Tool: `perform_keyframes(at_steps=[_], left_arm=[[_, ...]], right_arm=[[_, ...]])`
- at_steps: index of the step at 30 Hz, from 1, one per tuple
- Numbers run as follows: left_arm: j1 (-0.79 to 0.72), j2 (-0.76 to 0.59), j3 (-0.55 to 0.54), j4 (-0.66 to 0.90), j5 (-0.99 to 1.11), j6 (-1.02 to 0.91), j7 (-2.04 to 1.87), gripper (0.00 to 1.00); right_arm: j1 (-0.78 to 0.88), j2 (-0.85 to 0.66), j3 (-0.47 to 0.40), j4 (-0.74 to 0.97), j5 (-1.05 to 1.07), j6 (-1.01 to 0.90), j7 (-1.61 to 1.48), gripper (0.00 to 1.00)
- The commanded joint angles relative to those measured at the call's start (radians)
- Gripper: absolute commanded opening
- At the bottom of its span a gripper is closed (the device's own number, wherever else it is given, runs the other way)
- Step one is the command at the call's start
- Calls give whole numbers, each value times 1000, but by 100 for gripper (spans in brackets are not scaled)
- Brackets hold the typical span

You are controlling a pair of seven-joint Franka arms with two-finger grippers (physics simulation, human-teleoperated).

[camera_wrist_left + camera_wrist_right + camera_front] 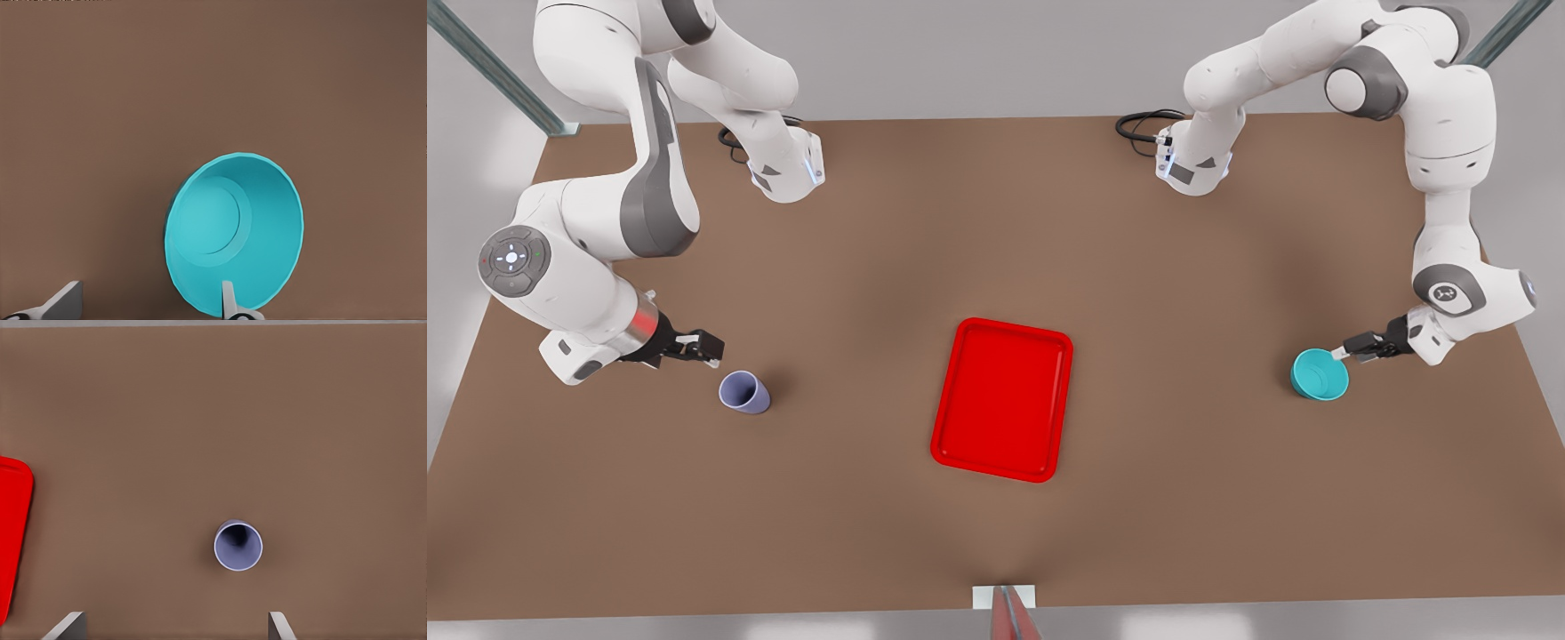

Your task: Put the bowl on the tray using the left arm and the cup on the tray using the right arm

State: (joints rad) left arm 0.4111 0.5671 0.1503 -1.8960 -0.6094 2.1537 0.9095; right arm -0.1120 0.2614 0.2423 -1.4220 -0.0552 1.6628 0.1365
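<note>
The teal bowl (pixel 1320 373) (pixel 233 233) stands on the table at the front view's right. My left gripper (pixel 1340 355) (pixel 148 308) is open at the bowl's rim, one finger (pixel 229 301) over the inside and the other finger (pixel 65 303) outside it. At the front view's left the lavender cup (pixel 744 392) (pixel 238 545) stands upright. My right gripper (pixel 710 348) (pixel 175 628) is open just short of the cup, apart from it. The red tray (pixel 1003 400) (pixel 13 533) lies bare at mid-table between them.
The brown table (pixel 996 249) spreads wide around the tray. Both arm bases with black cable loops (pixel 1143 126) stand at the far edge. A small white tag with a red piece (pixel 1007 604) sits at the near edge.
</note>
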Motion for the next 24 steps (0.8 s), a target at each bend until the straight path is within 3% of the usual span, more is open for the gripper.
perform_keyframes(at_steps=[1, 24], left_arm=[[0, 5, 0, 0, -3, 0, 6, 100], [-38, 34, -17, 48, -96, 66, -44, 100]], right_arm=[[2, -1, 0, 0, -2, 0, 0, 100], [2, 1, 0, -3, -11, -5, 3, 100]])
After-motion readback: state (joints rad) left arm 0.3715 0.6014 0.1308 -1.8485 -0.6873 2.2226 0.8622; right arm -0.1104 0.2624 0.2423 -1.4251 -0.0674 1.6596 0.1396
